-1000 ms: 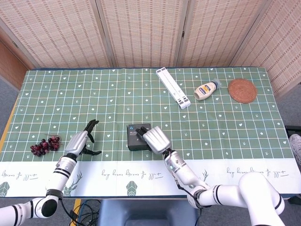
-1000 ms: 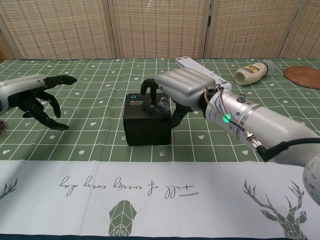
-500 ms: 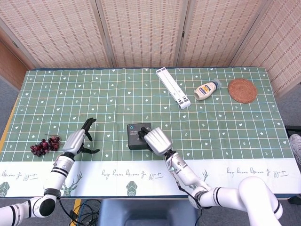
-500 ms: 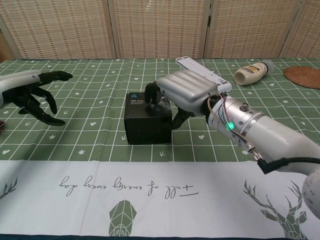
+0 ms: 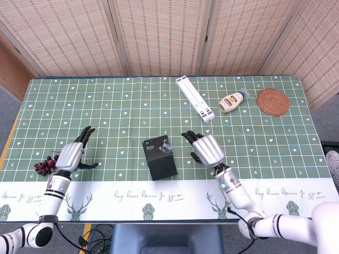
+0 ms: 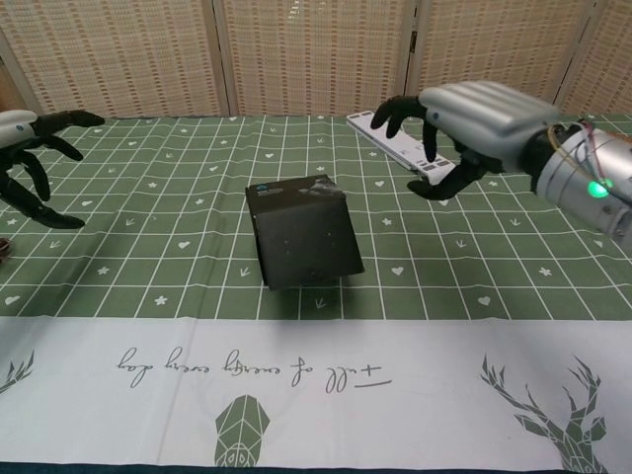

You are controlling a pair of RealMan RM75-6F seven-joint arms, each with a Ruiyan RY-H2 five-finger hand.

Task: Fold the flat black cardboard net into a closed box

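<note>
A closed black cardboard box [image 5: 160, 157] [image 6: 303, 231] is tipping on the green cloth near the table's front, turned slightly askew, with nothing touching it. My right hand [image 5: 205, 148] [image 6: 464, 123] hovers to the right of the box, fingers spread and empty. My left hand [image 5: 72, 155] [image 6: 28, 163] is far to the left of the box, also spread and holding nothing.
A bunch of dark grapes [image 5: 44, 165] lies just left of my left hand. At the back stand a white folded stand [image 5: 195, 98] [image 6: 400, 143], a mayonnaise bottle [image 5: 232, 101] and a woven coaster [image 5: 273, 101]. A white cloth strip [image 6: 316, 385] borders the front edge.
My right hand has let go of the box top and moved right and up. The box has turned and tilted askew. My left hand has drawn further left.
</note>
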